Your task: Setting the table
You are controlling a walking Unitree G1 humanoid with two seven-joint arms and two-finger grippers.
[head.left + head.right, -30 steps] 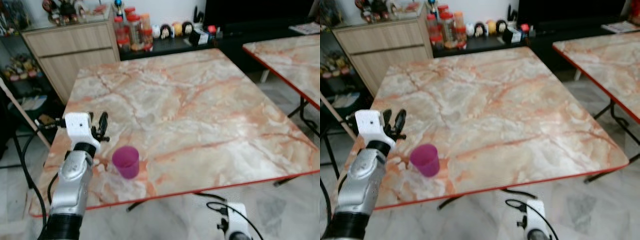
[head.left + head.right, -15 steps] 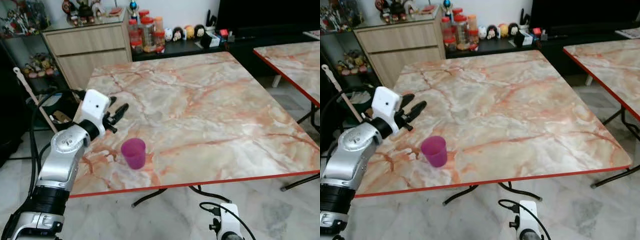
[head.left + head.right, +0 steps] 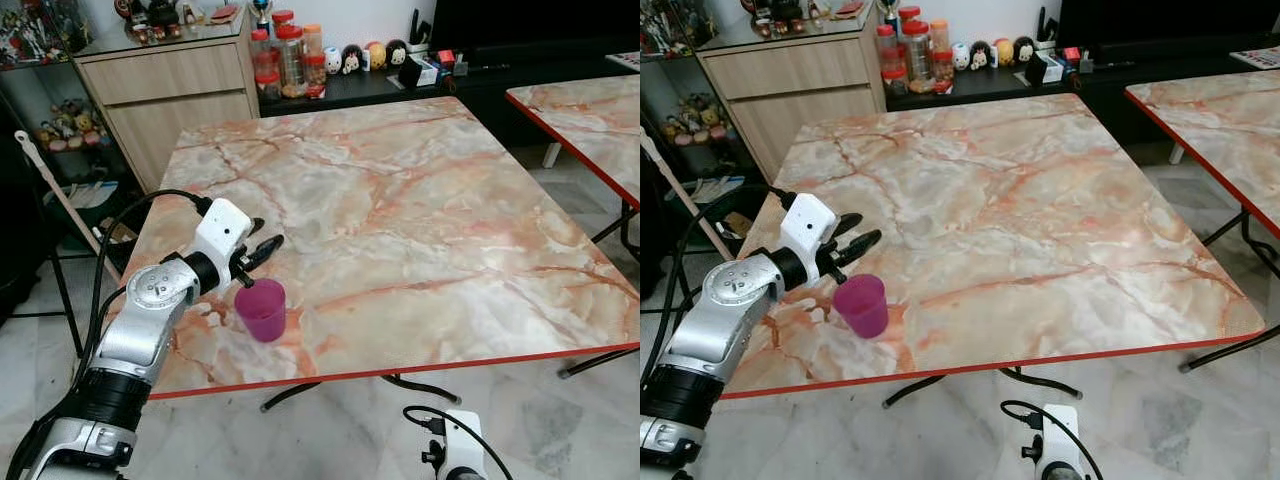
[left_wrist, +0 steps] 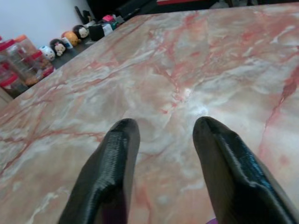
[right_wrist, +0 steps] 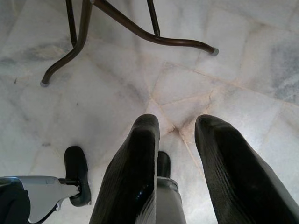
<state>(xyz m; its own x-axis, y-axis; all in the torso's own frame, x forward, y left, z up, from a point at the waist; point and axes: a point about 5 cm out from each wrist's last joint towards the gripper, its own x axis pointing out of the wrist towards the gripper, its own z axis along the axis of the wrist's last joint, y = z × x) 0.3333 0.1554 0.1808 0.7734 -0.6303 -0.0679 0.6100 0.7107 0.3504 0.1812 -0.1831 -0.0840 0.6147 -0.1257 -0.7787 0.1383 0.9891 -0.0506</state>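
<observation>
Head cameras first: a small magenta plastic cup (image 3: 261,309) stands upright on the marble-pattern table (image 3: 420,230), near the front-left corner, close to the red edge. It's open side up, looks empty, a plain tapered tumbler that should be light and easy to tip. The left gripper (image 3: 262,249) hangs just above and behind the cup's rim, fingers a bit apart, nothing between them. I can't tell whether a fingertip is brushing the rim or just clear of it. Behind the table there's a wooden cabinet (image 3: 165,85) and a low shelf with jars (image 3: 287,55) and little figurines.

Left wrist view: the two black fingers (image 4: 110,177) are spread with bare tabletop between them, and a sliver of magenta peeks in at the frame edge, so the cup sits right under the wrist.

Right wrist view: the right gripper (image 5: 175,154) hangs idle by the floor, fingers apart, pointing at marble tiles and a table leg (image 5: 140,32).

My read: the cup is either freshly set down or about to be grabbed. If it's a grab, the fingers need to drop and straddle the wall without knocking it over
</observation>
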